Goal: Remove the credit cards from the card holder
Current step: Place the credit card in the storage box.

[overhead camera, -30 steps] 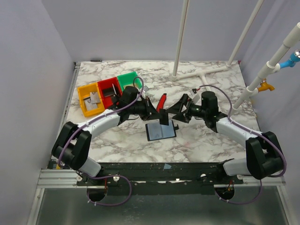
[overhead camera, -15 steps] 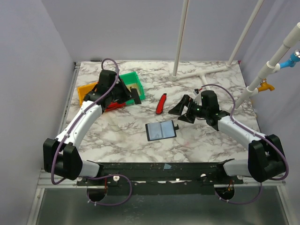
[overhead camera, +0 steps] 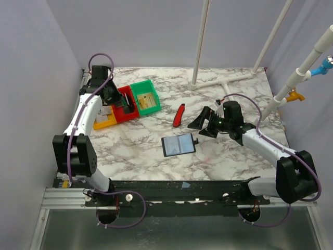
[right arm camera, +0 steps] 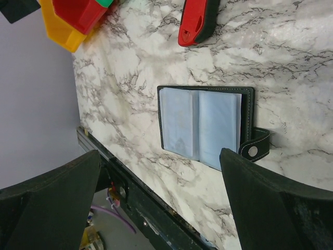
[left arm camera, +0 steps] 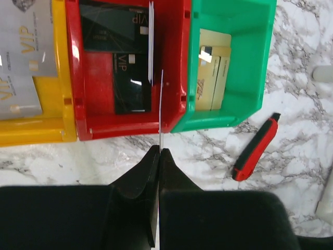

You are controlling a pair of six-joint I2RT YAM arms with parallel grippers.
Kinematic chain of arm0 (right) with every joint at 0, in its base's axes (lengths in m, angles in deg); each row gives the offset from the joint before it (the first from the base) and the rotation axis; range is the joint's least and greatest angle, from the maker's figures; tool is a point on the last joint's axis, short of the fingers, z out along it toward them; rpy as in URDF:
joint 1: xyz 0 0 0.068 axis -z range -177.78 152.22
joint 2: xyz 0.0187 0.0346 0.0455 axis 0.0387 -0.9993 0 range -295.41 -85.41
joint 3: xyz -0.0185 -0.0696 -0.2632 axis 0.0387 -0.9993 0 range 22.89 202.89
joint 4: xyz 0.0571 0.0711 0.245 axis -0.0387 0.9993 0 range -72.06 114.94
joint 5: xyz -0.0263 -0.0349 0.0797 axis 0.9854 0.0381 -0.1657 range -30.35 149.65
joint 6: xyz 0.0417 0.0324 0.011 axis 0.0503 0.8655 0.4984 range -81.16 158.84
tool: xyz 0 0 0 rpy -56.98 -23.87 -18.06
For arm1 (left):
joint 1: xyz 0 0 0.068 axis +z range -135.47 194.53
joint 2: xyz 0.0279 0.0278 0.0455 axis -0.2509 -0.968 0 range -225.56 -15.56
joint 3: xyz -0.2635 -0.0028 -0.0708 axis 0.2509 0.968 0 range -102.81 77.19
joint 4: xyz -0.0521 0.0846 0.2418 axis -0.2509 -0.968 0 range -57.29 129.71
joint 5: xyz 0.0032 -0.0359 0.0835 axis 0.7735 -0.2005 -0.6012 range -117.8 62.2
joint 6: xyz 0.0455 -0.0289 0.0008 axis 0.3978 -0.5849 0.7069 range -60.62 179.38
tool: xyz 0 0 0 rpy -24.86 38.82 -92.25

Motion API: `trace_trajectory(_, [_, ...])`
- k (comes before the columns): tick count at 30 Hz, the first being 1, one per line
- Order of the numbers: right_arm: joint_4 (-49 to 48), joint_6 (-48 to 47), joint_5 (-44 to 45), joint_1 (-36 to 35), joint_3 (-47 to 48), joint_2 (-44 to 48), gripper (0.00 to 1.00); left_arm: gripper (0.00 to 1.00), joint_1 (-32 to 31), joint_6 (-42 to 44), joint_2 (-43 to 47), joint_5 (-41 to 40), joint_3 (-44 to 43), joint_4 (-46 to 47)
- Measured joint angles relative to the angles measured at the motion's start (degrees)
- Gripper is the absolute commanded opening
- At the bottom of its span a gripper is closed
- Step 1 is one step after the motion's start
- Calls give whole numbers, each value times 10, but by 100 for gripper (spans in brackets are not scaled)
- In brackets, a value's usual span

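The card holder (overhead camera: 178,145) lies open on the marble, bluish-grey pockets up (right arm camera: 203,125), its snap tab to the right. My right gripper (overhead camera: 200,122) hangs just behind it, open, fingers (right arm camera: 276,203) spread wide with nothing between them. My left gripper (overhead camera: 115,99) is at the bins on the far left, shut on one of the credit cards (left arm camera: 161,104). That card shows edge-on as a thin pale line above the red bin's (left arm camera: 99,127) right side. More cards lie in the bins: silver ones (left arm camera: 26,57), black ones (left arm camera: 130,83) and gold ones (left arm camera: 210,73).
The yellow (overhead camera: 104,121), red (overhead camera: 124,104) and green (overhead camera: 144,96) bins stand side by side at the back left. A red-and-black tool (overhead camera: 179,114) lies between the bins and my right gripper. A white pipe frame (overhead camera: 218,80) stands at the back right.
My left arm has swung from the card holder to the bins at the far left, carrying the card. My right gripper has barely moved and stays open.
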Motion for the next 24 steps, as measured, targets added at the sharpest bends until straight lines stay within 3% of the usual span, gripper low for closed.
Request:
trace_trajectory(10, [8, -2, 4, 0, 0, 15, 100, 0, 17, 33, -146, 1, -158, -39])
trace_trajectory(24, [16, -3, 6, 0, 0, 22, 100, 0, 35, 61, -259, 24, -230, -67])
